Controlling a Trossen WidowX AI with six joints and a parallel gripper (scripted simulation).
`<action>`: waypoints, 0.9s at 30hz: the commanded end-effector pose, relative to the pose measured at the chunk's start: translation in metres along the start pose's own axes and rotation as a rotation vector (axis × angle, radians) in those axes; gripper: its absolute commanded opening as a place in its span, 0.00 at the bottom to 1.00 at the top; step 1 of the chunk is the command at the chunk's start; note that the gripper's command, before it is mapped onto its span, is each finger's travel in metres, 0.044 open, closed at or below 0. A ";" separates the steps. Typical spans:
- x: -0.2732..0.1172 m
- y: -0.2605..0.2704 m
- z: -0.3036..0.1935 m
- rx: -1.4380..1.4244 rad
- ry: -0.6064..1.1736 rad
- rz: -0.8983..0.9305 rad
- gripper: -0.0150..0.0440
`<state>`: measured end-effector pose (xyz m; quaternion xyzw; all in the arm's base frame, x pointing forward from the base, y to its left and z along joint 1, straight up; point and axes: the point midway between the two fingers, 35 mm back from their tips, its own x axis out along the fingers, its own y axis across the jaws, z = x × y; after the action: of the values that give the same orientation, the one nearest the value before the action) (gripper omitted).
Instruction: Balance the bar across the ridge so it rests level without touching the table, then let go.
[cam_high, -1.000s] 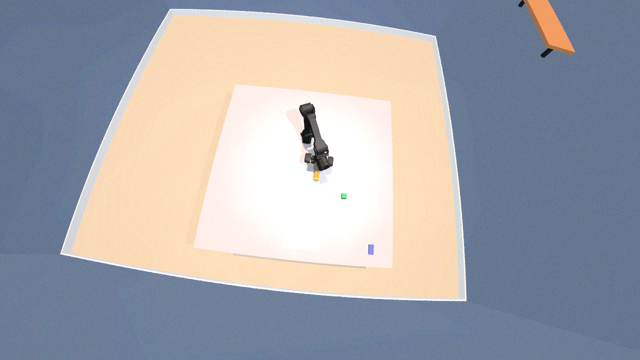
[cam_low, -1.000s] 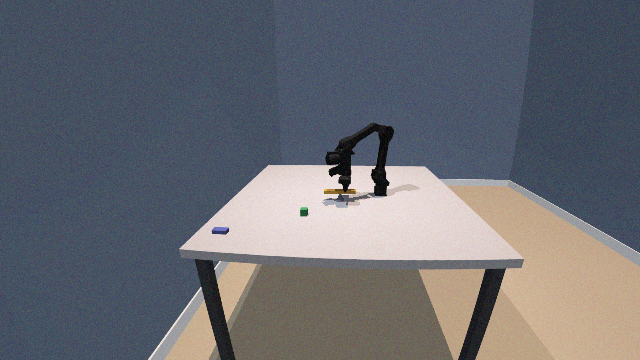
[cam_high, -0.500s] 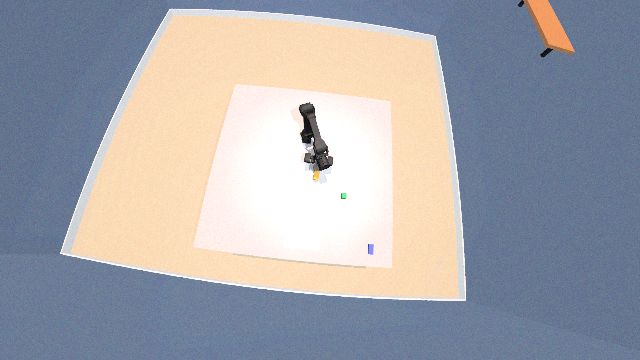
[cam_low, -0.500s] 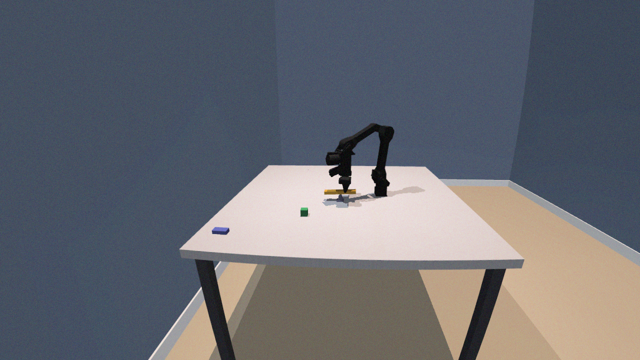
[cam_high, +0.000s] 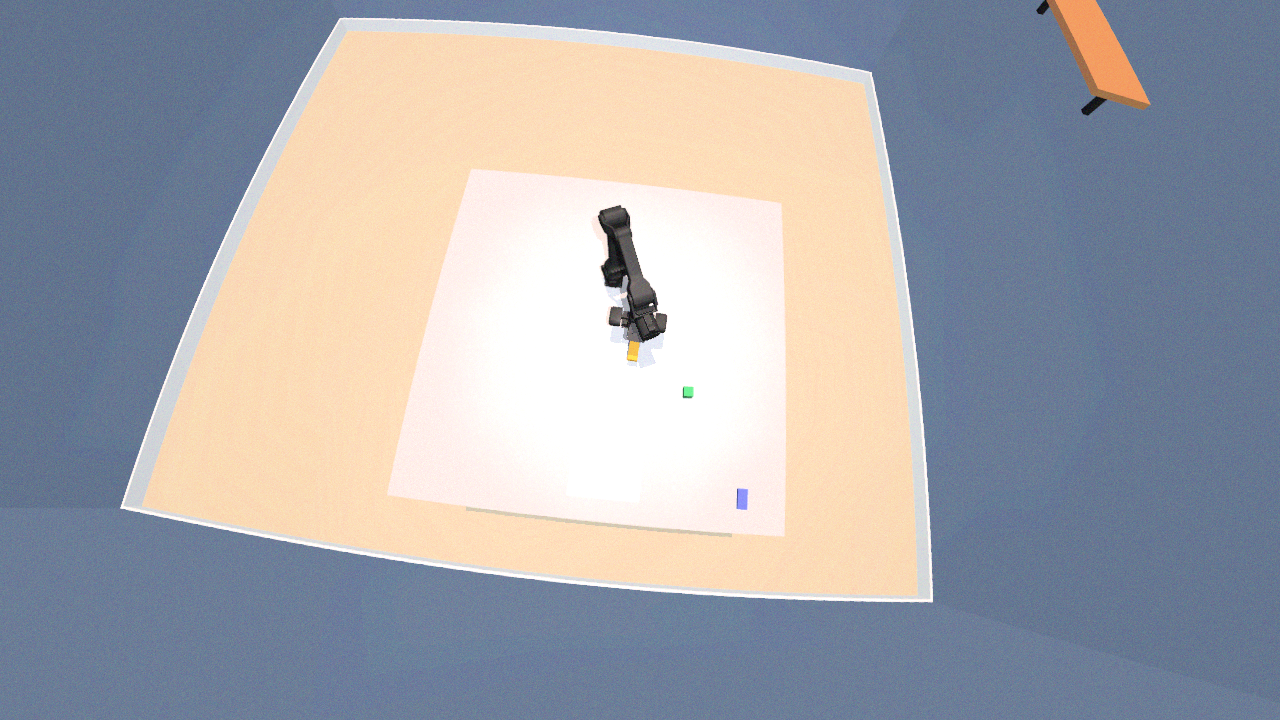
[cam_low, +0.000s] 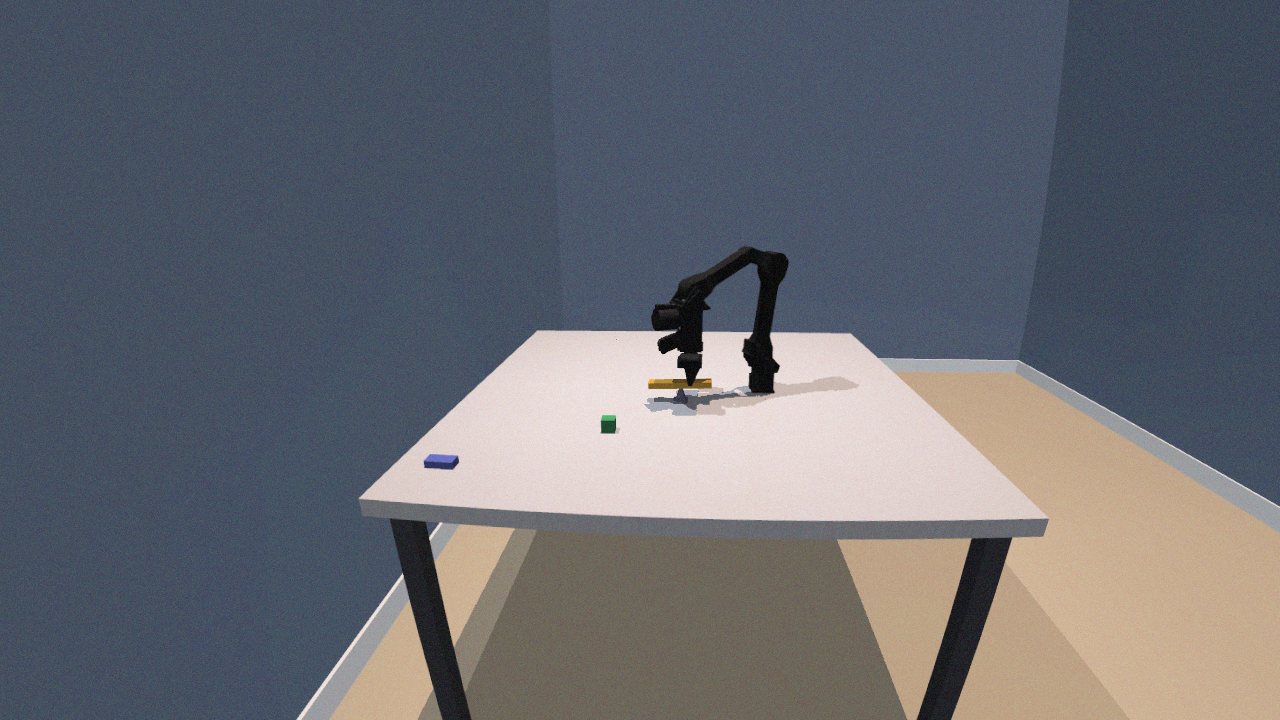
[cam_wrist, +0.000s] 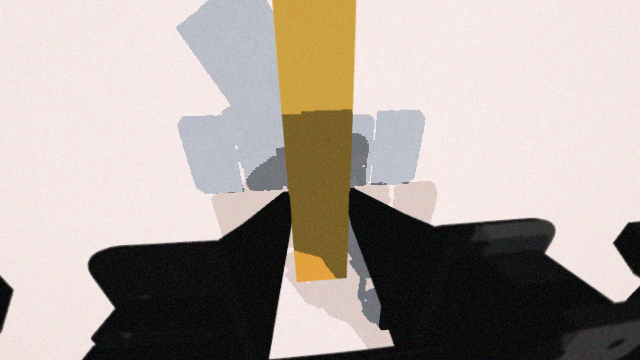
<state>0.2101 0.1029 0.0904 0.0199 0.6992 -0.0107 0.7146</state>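
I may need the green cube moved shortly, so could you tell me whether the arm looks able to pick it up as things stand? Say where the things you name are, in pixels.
Probably not yet: its gripper (cam_high: 633, 338) (cam_low: 690, 383) (cam_wrist: 318, 196) is shut on the yellow bar (cam_high: 632, 351) (cam_low: 662, 384) (cam_wrist: 317, 60), though nothing visibly blocks the green cube (cam_high: 688, 392) (cam_low: 608, 424).

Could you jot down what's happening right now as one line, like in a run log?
gripper: shut on yellow bar | bar: looks level, above table | release: not yet done

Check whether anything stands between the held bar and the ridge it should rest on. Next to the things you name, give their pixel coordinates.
Nothing visible does. The tool (cam_high: 633, 334) (cam_low: 690, 383) (cam_wrist: 318, 196) grips the bar (cam_high: 633, 350) (cam_low: 662, 384) (cam_wrist: 317, 65) above what looks like the grey ridge (cam_low: 681, 395). The green cube (cam_high: 688, 392) (cam_low: 608, 425) sits off to the side. The bar hides that gap in the wrist view.
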 end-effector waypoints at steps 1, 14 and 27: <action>0.002 -0.001 -0.001 0.003 0.005 -0.004 0.25; 0.003 -0.001 -0.001 0.003 0.005 -0.004 0.25; 0.005 -0.001 -0.001 0.003 0.005 -0.004 0.25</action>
<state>0.2103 0.1029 0.0891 0.0200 0.6981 -0.0109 0.7156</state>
